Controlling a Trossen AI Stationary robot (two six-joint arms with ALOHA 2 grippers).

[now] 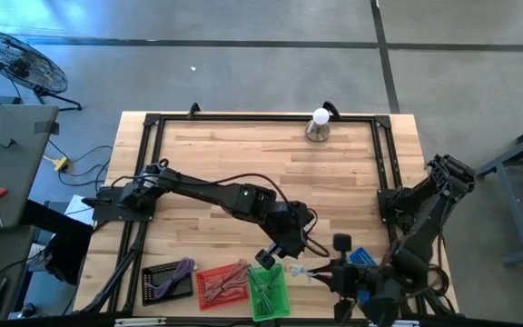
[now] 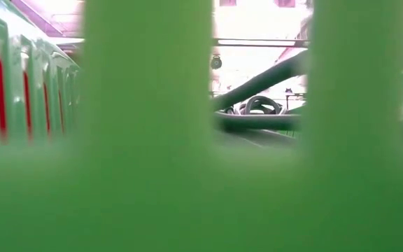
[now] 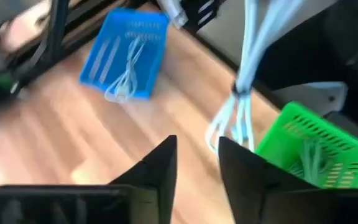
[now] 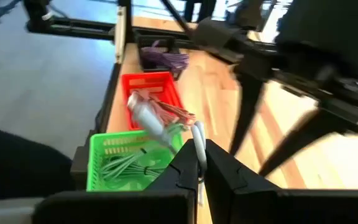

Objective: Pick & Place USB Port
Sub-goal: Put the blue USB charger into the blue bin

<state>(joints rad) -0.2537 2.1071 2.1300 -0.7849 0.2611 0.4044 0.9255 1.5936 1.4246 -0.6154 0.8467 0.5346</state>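
Note:
The white USB cable [image 1: 302, 271] is a tied bundle, seen in the high view between the green basket [image 1: 268, 291] and the blue basket [image 1: 361, 259]. My right gripper [image 1: 332, 272] reaches in from the table's right and is shut on it. In the right wrist view [image 4: 199, 163] the cable's grey plug end [image 4: 145, 115] sticks out over the green basket [image 4: 126, 163]. My left gripper [image 1: 272, 254] hovers open just beside the cable on the far-left; its wrist view [image 3: 197, 163] shows the cable's loops [image 3: 232, 121] right ahead of its fingers. My right gripper pinches the white cable [image 4: 197, 142] between its two fingers, coming roughly level from the table's right side. The bundle runs on past the fingertips toward the green basket. Its loops [image 3: 229, 127] hang below the tie [image 3: 238, 90]; whether they touch the table I cannot tell.
Along the near edge stand a black basket with purple cables [image 1: 169, 280], a red basket [image 1: 223, 283], the green one and the blue one, which holds another white cable [image 3: 124, 84]. A small lamp-like object [image 1: 319, 125] stands at the far edge. The low view is blocked by the green basket's wall [image 2: 145, 140].

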